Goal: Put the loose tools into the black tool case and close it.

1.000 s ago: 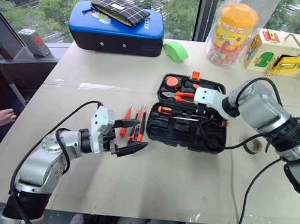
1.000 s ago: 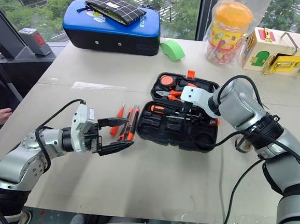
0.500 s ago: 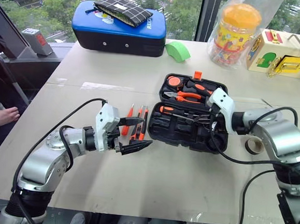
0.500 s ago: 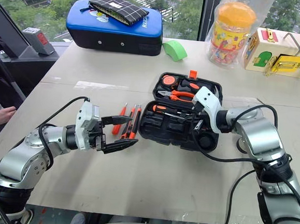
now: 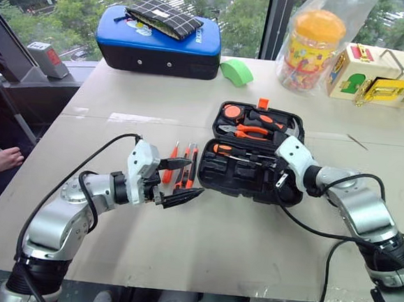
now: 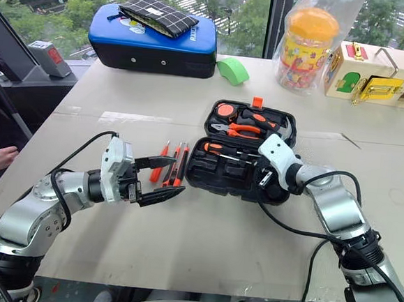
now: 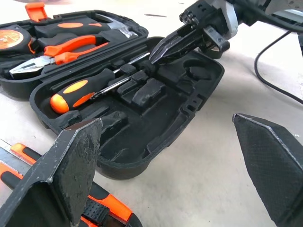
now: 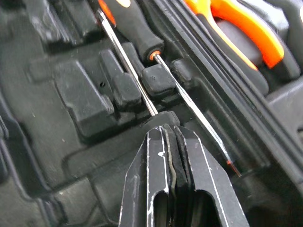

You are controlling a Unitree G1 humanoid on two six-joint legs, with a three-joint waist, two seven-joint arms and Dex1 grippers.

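My right fingers (image 8: 173, 130) have come down into the near half of the case (image 6: 213, 185) and snapped tight together, with nothing between them; their tips sit against the shaft of a screwdriver (image 8: 124, 54) already lying in its recess. A second ago that hand hung higher over the case with its fingers parted, so I judge this a press to seat the tool, not a pick-up.

My left fingers (image 5: 177, 180) stay spread wide and empty, hovering just above the desk (image 5: 215, 250) beside the loose tools (image 5: 181, 169), which lie just off the case's left edge. These are yet to go in, and the lid is still open.

My left hand covers the near ends of those tools (so I cannot count them surely). I cannot make out the black tape roll.
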